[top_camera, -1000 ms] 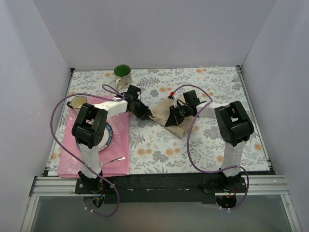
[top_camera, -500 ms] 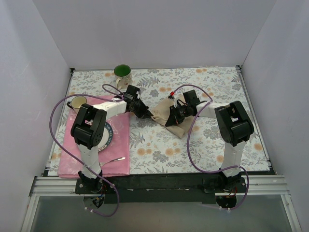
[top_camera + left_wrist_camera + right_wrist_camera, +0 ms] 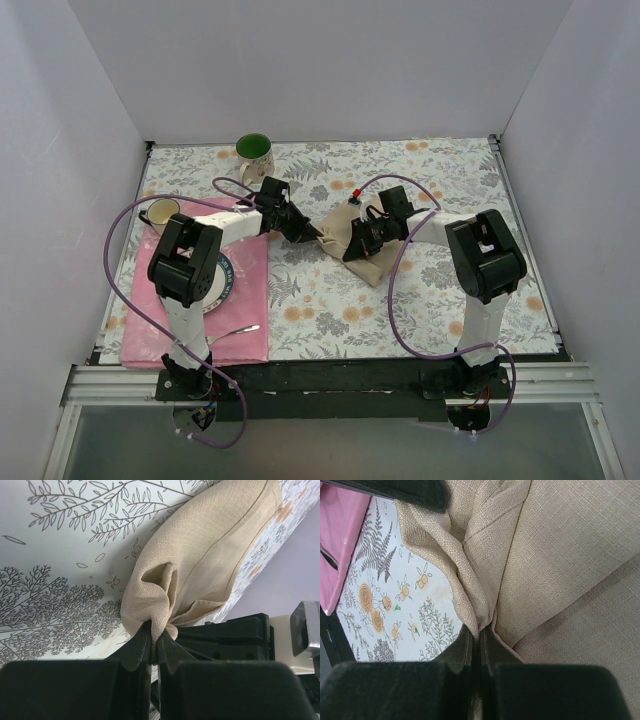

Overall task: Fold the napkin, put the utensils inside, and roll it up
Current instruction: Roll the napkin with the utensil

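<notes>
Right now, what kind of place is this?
Probably a robot test booth staged as a dining table: plain white walls around a floral tablecloth, a pink placemat and mug, left arm and right arm bolted at the near edge.

Your napkin [image 3: 345, 232] lies in the middle of the tablecloth [image 3: 440, 300]. The left gripper [image 3: 312, 236] is at its left corner and the right gripper [image 3: 350, 253] at its near edge. At the near left lies the placemat [image 3: 252, 290], with a plate [image 3: 225, 278] on it and a utensil [image 3: 238, 329] by its near edge. A mug [image 3: 255, 153] stands far behind it, and a cup [image 3: 160, 211] by its far left corner.
</notes>
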Tool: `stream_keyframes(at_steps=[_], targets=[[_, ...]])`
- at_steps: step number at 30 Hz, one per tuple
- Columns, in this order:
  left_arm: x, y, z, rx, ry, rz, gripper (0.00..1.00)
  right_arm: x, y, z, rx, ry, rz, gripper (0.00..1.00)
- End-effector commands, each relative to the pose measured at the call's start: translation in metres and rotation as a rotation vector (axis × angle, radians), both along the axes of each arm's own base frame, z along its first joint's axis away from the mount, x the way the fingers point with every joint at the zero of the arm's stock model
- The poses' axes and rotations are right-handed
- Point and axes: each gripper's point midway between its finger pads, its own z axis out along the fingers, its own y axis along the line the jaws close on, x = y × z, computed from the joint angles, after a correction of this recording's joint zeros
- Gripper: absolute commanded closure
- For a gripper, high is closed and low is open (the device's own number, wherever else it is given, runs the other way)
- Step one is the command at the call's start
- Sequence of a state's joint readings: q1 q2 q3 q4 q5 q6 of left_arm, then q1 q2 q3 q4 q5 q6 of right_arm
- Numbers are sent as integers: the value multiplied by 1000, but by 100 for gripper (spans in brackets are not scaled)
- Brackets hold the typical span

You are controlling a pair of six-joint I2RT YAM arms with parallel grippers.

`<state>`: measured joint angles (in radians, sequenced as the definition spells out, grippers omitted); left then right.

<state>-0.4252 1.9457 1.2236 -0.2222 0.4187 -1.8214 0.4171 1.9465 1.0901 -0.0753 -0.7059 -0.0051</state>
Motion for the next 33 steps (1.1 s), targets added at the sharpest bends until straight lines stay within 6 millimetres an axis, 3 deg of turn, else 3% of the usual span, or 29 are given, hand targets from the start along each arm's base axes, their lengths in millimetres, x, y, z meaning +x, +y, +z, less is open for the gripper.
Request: stream_keyframes(at_steps=[1, 9, 19, 23, 25, 29, 33], targets=[[23, -21, 44, -126, -106, 8, 100, -35, -49, -73, -329, 110, -46, 99], [30, -25, 24, -116, -74, 51, 100, -38, -50, -76, -348, 112, -40, 99], [33, -27, -7, -45, -70, 92, 81, -37, -53, -75, -365, 106, -48, 98], [23, -26, -28, -12, -43, 86, 71, -37, -53, -74, -365, 105, -47, 97], [22, -27, -25, -2, -81, 60, 66, -38, -53, -75, -366, 113, -43, 99], [32, -19, 25, 127, -339, -22, 47, -42, -53, -77, -356, 127, -44, 99], [28, -5, 46, 231, -376, -81, 31, -46, -42, -71, -254, 154, -52, 99]])
